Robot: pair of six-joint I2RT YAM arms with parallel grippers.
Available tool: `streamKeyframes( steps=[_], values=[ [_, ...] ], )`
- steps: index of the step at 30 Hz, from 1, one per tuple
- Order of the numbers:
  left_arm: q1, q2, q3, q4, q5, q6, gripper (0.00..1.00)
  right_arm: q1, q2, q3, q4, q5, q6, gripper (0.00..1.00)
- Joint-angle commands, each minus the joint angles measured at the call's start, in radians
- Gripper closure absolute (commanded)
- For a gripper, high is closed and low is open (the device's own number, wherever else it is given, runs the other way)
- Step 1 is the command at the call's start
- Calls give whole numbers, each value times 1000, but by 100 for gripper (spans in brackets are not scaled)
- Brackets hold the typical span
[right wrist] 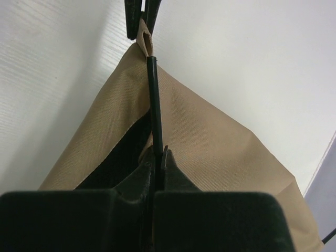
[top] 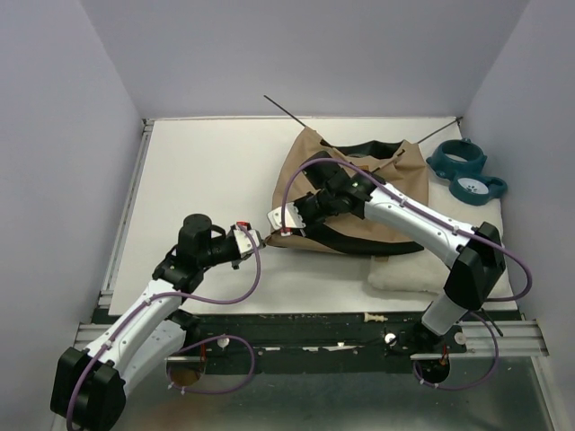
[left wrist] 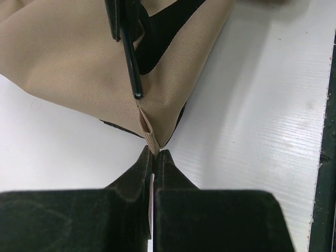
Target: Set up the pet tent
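Observation:
The pet tent (top: 307, 158) lies collapsed on the white table, tan fabric with black trim. My left gripper (left wrist: 156, 153) is shut on the tan webbing loop (left wrist: 150, 138) at the tent's near-left corner; in the top view it (top: 259, 237) sits just left of that corner. My right gripper (right wrist: 159, 151) is shut on a thin black pole (right wrist: 154, 100) whose tip points at the same loop (right wrist: 146, 42). In the left wrist view the pole tip (left wrist: 136, 93) hangs just above the loop, apart from it. The right gripper (top: 286, 220) is over the tent's left edge. A second pole (top: 301, 117) sticks out behind the tent.
A white fluffy cushion (top: 400, 274) lies under the right arm near the table's front edge. A teal bowl stand (top: 467, 171) stands at the back right. Grey walls enclose the table on three sides.

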Motion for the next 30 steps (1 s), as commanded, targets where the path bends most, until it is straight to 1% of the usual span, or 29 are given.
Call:
streamKeyframes(
  steps=[1, 16, 22, 30],
  values=[
    [4, -17, 17, 1, 12, 1, 100, 24, 31, 25, -21, -1, 38, 99],
    [4, -28, 20, -13, 28, 18, 100, 38, 64, 33, -5, 21, 55, 99],
    [4, -25, 24, -16, 34, 31, 100, 41, 85, 62, -19, 25, 66, 99],
    [4, -25, 29, -21, 32, 39, 100, 42, 79, 30, -18, 36, 44, 99]
  ],
)
